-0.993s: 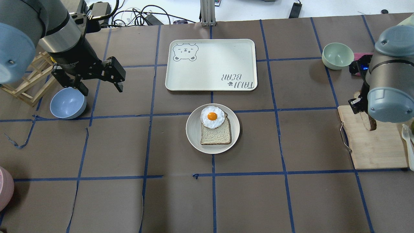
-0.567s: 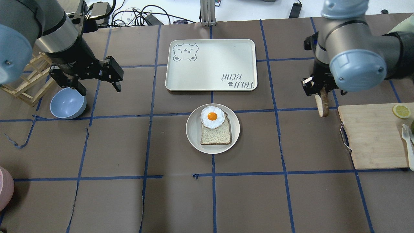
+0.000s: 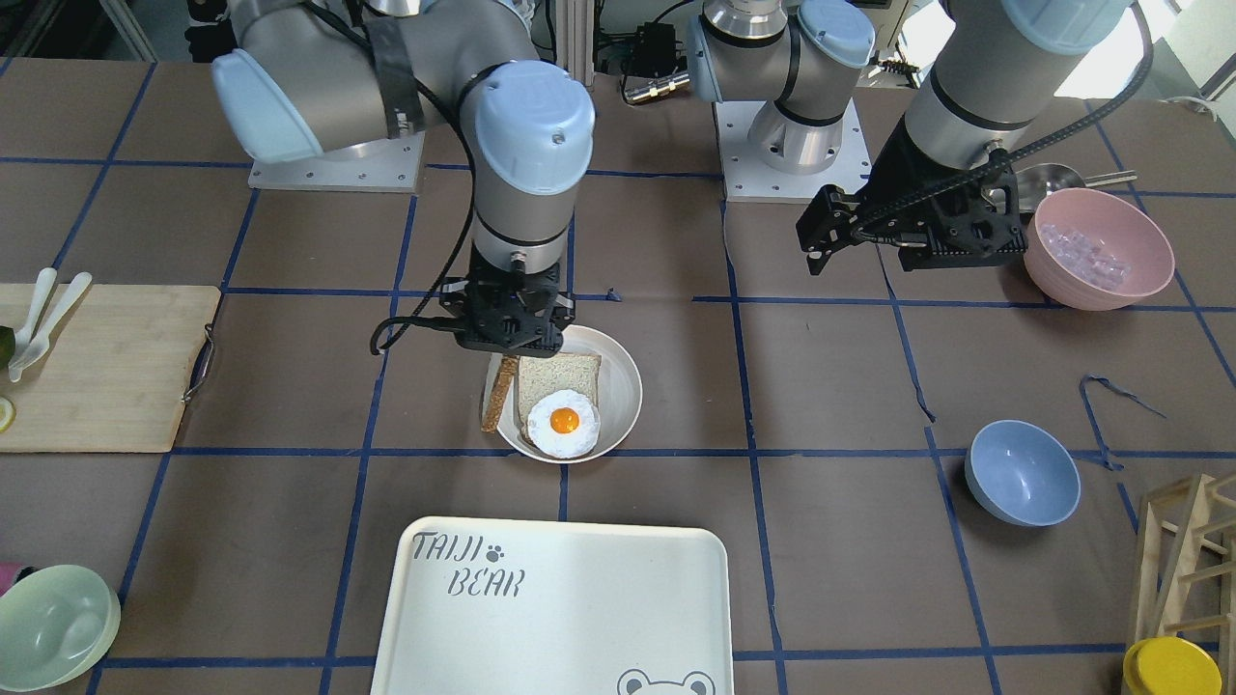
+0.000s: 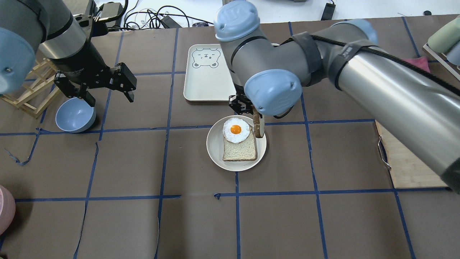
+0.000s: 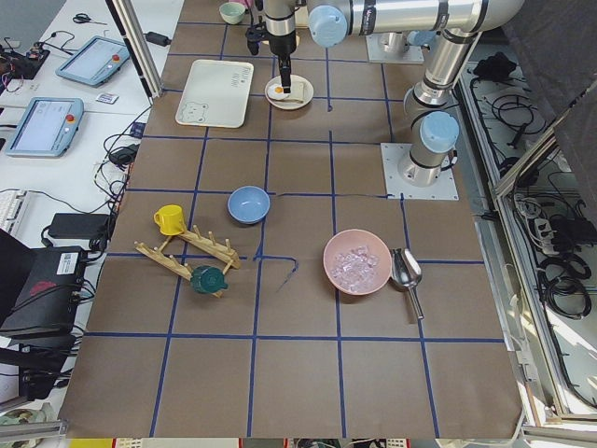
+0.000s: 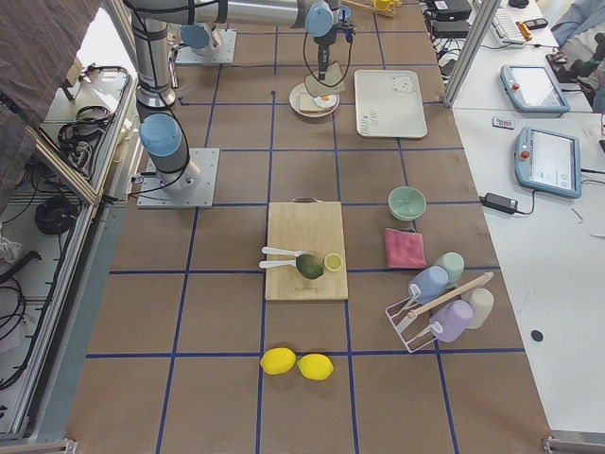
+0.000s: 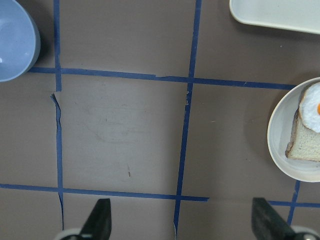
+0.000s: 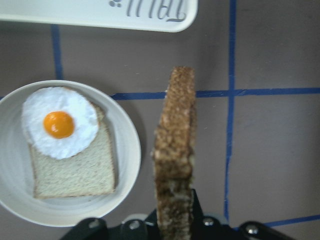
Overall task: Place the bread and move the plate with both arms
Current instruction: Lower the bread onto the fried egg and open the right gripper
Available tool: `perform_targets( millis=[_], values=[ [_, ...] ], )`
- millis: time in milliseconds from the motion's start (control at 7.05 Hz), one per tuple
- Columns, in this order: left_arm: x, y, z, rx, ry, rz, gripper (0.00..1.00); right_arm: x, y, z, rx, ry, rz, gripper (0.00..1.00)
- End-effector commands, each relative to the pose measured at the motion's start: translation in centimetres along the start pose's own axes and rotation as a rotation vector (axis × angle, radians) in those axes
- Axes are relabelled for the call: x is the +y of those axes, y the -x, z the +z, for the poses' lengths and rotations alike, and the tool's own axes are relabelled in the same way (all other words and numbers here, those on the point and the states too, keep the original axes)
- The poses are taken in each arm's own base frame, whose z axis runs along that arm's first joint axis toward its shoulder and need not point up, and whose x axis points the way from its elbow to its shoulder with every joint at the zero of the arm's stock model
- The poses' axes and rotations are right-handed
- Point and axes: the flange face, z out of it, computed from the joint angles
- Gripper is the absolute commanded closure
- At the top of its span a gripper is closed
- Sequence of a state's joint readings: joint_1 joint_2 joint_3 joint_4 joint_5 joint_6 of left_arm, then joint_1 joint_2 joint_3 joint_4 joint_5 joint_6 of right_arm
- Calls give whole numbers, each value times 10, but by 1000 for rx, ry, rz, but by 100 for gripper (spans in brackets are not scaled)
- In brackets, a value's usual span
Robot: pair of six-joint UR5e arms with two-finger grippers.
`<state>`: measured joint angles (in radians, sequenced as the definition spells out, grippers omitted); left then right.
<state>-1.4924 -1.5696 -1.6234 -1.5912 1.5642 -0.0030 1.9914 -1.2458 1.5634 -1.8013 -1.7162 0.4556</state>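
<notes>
The bread hangs on edge, crust down, in my right gripper, which is shut on its top. It is over the right rim of the plate in the overhead view, next to the paler slice with the fried egg. I cannot tell whether it touches the plate. The right wrist view shows the bread edge-on beside the plate. The front view shows the right gripper, bread and plate. My left gripper is open and empty, well left of the plate.
The white TAIJI BEAR tray lies just behind the plate. A blue bowl and a wooden rack are under my left arm. A cutting board is at the right. A pink bowl and a green bowl stand near the edges.
My right arm has swung from the cutting board leftwards across the table, carrying the bread to the plate's right rim. My left arm has barely moved.
</notes>
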Motion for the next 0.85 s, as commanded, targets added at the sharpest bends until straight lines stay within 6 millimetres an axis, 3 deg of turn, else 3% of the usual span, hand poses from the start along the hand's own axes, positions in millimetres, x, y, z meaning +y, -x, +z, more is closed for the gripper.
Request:
perform_targets(
  millis=[0,709],
  values=[
    [0,0,1,1,5,0,0,-1,37,38,21,7,-4,100],
    [-1,1,0,0,-1,-1,0,-3,43,66,78,31,15,100]
  ],
)
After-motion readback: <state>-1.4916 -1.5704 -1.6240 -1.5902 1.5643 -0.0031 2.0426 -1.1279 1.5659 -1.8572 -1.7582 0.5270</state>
